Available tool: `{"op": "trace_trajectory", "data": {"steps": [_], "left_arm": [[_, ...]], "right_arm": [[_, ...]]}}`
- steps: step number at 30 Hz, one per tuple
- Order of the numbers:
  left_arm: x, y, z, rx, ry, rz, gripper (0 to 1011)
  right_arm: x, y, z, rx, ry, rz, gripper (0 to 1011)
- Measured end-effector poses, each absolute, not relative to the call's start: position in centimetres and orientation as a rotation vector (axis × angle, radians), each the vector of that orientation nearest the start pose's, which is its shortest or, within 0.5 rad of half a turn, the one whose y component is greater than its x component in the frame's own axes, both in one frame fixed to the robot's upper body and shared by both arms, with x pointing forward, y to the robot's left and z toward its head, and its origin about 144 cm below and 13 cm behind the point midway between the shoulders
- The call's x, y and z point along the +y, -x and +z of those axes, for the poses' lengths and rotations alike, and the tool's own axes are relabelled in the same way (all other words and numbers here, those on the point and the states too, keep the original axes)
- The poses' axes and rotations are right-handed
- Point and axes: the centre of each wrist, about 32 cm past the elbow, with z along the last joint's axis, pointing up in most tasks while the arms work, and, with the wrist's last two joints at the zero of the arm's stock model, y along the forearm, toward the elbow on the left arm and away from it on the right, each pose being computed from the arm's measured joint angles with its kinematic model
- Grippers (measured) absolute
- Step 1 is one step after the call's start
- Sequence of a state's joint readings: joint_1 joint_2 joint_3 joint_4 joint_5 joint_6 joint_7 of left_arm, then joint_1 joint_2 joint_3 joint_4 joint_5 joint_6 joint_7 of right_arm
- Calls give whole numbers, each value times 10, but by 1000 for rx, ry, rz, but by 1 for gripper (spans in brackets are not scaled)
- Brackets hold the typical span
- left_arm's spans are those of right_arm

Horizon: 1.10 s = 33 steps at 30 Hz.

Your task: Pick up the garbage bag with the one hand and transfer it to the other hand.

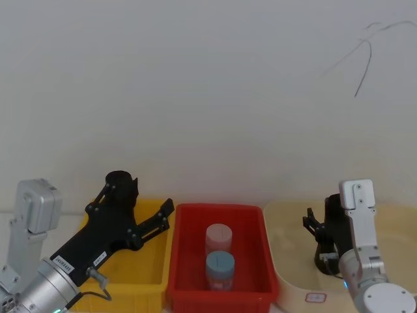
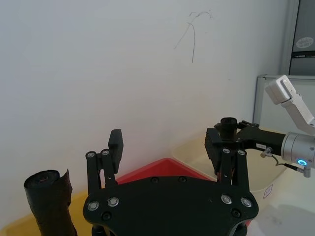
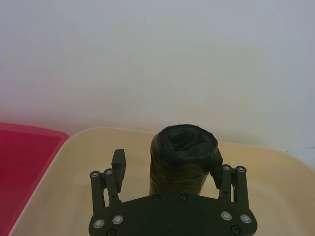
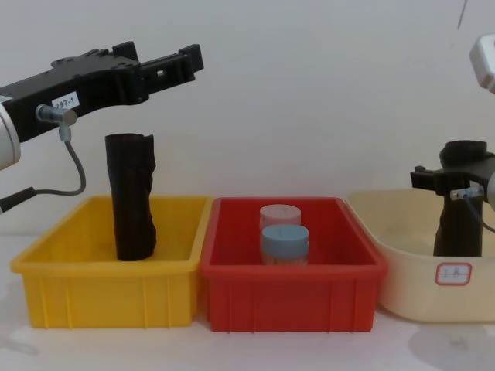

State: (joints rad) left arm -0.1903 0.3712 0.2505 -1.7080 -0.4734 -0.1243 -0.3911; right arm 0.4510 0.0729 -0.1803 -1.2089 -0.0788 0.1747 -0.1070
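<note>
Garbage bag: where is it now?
Chest view: the garbage bag stands upright in the cream tub at the robot's right, beside the red bin, straddled by the right gripper.

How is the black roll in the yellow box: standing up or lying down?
Standing up. The roll stands on end in the yellow box, and its top is high above the rim.

The garbage bag (image 4: 452,228) — a tall black roll — stands upright in the beige tub (image 4: 402,263), between the right tool's (image 3: 167,163) parted fingers; the left tool (image 1: 144,194) hangs spread, well apart.
</note>
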Motion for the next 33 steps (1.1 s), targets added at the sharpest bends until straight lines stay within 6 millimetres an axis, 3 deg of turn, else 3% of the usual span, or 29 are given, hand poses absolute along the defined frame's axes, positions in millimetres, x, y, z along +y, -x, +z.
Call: {"op": "trace_trajectory", "data": {"steps": [33], "left_arm": [[244,-493,1240,-222,284,877,1002]], "right_arm": [[-211,-539,1248,-178,-50,-1387,1000]]}}
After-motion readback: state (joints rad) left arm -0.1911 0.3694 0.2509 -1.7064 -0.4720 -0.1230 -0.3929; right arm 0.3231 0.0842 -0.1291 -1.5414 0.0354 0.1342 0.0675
